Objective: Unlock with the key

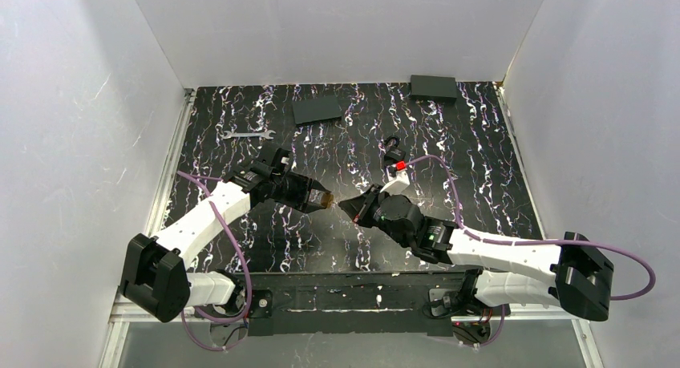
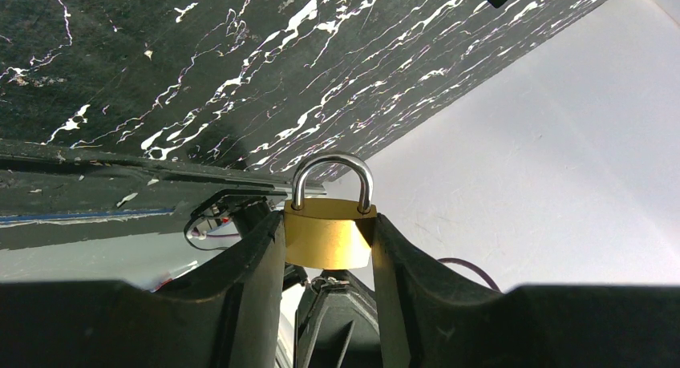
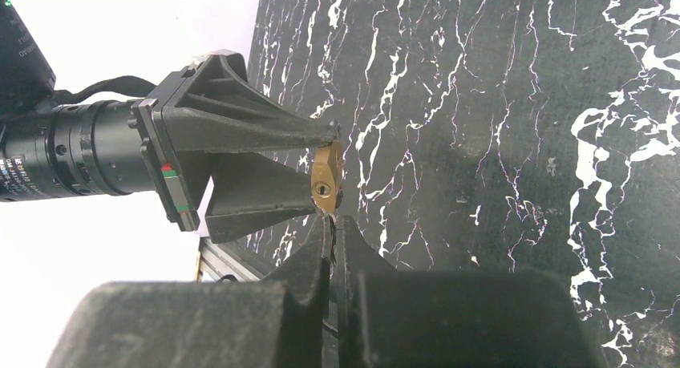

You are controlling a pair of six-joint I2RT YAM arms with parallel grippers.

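My left gripper [image 1: 320, 199] is shut on a brass padlock [image 2: 329, 233] with a silver shackle, pinching its body by the two sides and holding it above the table. In the right wrist view the padlock [image 3: 326, 178] shows its keyhole face toward my right gripper [image 3: 334, 220]. That gripper is shut on the key [image 2: 333, 281], a thin silvery sliver at its fingertips; most of it is hidden between the fingers. The tips sit just below the keyhole, almost touching the lock's lower edge. From above, the two grippers meet tip to tip [image 1: 346, 204] over the table's middle.
A silver wrench [image 1: 248, 134] lies at the back left. Two dark flat boxes [image 1: 318, 110] [image 1: 433, 88] sit along the back. A small black padlock [image 1: 393, 151] lies behind the right arm. White walls close three sides.
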